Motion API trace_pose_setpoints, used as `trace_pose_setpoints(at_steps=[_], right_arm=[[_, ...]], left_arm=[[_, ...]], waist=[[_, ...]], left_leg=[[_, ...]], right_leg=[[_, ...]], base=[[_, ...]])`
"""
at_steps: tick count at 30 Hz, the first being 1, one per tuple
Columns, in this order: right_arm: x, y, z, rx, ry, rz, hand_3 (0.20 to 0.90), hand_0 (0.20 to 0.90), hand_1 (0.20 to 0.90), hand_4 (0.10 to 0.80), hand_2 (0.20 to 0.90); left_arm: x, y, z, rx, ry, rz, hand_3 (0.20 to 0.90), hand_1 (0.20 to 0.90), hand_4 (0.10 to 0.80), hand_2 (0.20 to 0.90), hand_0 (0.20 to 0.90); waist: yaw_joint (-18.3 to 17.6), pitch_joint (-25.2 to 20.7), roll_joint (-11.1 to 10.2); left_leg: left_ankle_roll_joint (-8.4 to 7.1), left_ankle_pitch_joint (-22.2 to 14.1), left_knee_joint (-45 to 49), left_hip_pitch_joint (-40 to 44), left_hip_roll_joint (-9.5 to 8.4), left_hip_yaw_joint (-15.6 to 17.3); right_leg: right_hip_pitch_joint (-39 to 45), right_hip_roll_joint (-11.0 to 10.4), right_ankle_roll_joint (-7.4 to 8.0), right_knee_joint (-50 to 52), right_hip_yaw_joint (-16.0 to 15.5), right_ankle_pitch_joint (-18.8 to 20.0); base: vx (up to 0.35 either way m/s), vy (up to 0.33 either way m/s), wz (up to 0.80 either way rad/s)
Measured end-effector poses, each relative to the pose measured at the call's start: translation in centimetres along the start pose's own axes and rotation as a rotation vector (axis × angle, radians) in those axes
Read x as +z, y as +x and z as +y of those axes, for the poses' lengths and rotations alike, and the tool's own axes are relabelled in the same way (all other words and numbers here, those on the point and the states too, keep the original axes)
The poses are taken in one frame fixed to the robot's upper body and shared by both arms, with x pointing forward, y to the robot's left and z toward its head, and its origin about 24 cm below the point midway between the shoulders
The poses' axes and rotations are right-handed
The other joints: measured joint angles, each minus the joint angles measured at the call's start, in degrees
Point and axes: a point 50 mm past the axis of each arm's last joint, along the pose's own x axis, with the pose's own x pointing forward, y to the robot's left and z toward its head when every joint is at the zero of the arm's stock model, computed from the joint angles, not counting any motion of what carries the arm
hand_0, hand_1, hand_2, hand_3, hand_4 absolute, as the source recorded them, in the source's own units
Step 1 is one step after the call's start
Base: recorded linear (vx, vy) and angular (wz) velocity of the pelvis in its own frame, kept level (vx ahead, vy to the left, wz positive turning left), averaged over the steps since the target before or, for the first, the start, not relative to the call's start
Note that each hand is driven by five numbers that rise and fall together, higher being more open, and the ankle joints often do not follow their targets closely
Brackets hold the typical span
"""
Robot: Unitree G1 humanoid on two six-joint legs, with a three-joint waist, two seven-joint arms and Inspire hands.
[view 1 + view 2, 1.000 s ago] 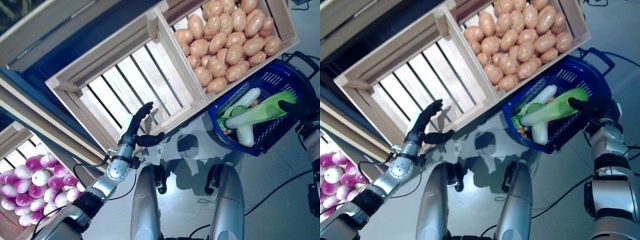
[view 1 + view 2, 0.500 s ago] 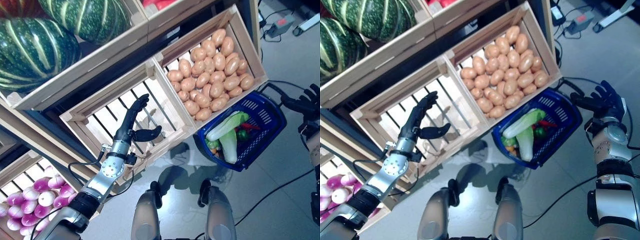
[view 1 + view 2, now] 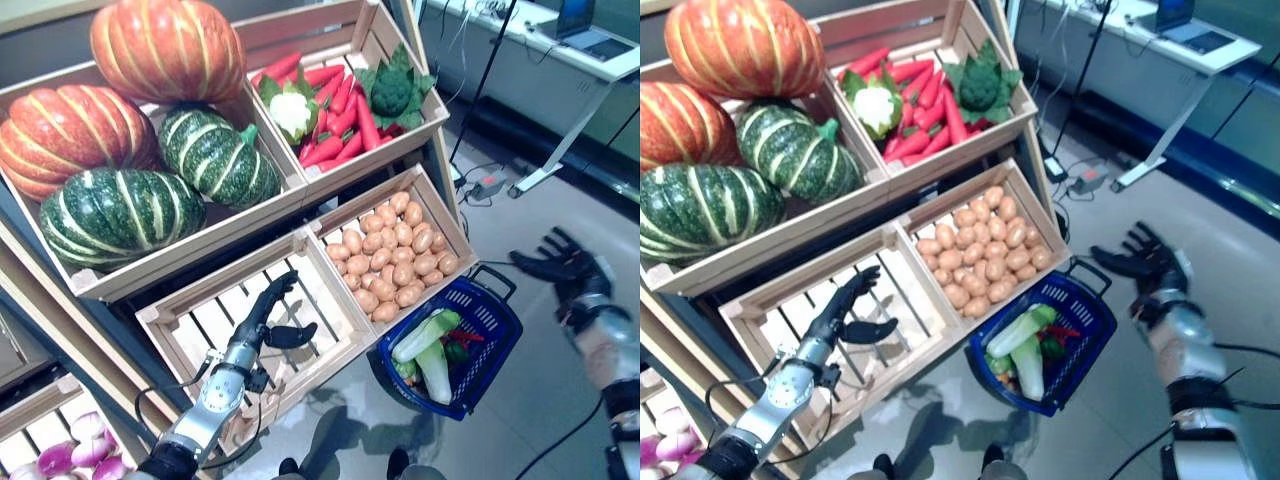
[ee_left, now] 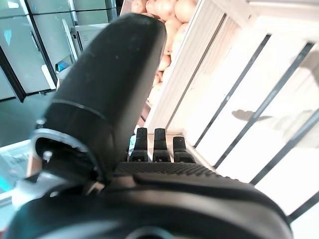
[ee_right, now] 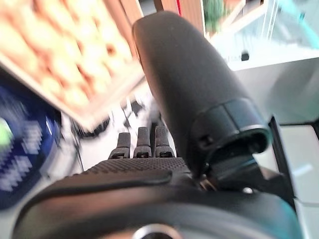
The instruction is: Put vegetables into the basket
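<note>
The blue plastic basket [image 3: 500,330] stands on the floor below the stand's potato crate. A long pale green leafy vegetable [image 3: 424,335], a white stalk [image 3: 436,371] and small green and red pieces lie in it. My left hand [image 3: 262,322] is open and empty, its fingers straight, above the bare slatted wooden crate [image 3: 180,318]; it also shows in the left wrist view [image 4: 149,144]. My right hand [image 3: 555,264] is open and empty in the air to the right of the basket and apart from it; it shows in the right wrist view [image 5: 142,144] too.
A tall wooden stand [image 3: 890,215] of vegetable crates stands on the left and in the middle. A white desk [image 3: 540,40] with metal legs stands at the back right. Grey floor [image 3: 1100,410] lies around the basket.
The camera has tilted up, so the whole picture shifted and the upper crates came into view. My right hand has moved from the basket's rim to the right, away from it.
</note>
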Motion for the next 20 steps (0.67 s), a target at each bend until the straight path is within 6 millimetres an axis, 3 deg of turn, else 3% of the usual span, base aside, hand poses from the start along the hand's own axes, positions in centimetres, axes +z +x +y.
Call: trace_pose_setpoints(at_steps=[5,8,13,20], right_arm=[[-10.5,-4.1,6.0,0.145,0.125,0.264,0.9,0.9,0.9,0.8,0.9],[-14.4,-6.8,8.4,0.189,0.172,0.391,0.9,0.9,0.9,0.8,0.9],[-17.3,-8.9,9.7,0.197,0.221,0.489,0.9,0.9,0.9,0.8,0.9],[-19.6,-10.1,7.5,0.094,0.191,0.548,0.9,0.9,0.9,0.8,0.9]], left_arm=[[-4.4,-1.9,-2.7,0.005,-0.09,0.198,0.9,0.9,0.8,0.9,0.9],[-6.5,-3.5,-4.0,-0.023,-0.104,0.306,0.9,0.9,0.8,0.9,0.9],[-8.5,-5.1,-5.1,-0.11,-0.03,0.398,0.9,0.9,0.8,0.9,0.9],[-9.8,-6.2,-5.9,-0.15,-0.005,0.456,0.9,0.9,0.8,0.9,0.9]], waist=[[-0.1,-2.5,-0.5],[-0.3,-2.8,-0.8],[-0.4,-3.4,-0.8],[-0.6,-6.3,0.1]], left_leg=[[0.26,0.4,-1.6,1.0,-0.78,0.1],[0.33,0.5,-1.8,1.7,-0.93,-0.1],[0.45,0.6,-1.8,2.3,-1.05,-0.2],[0.61,0.8,-1.9,2.4,-1.31,-0.3]], right_leg=[[1.4,-0.1,0.47,-2.7,0.4,1.2],[2.4,-0.1,0.62,-3.6,0.5,1.3],[3.2,-0.2,0.66,-3.6,0.5,1.5],[3.3,-0.5,0.84,-3.6,0.6,1.7]], base=[[0.001,0.023,0.0],[0.032,0.031,0.04],[-0.021,0.031,0.02],[0.01,0.044,0.0]])
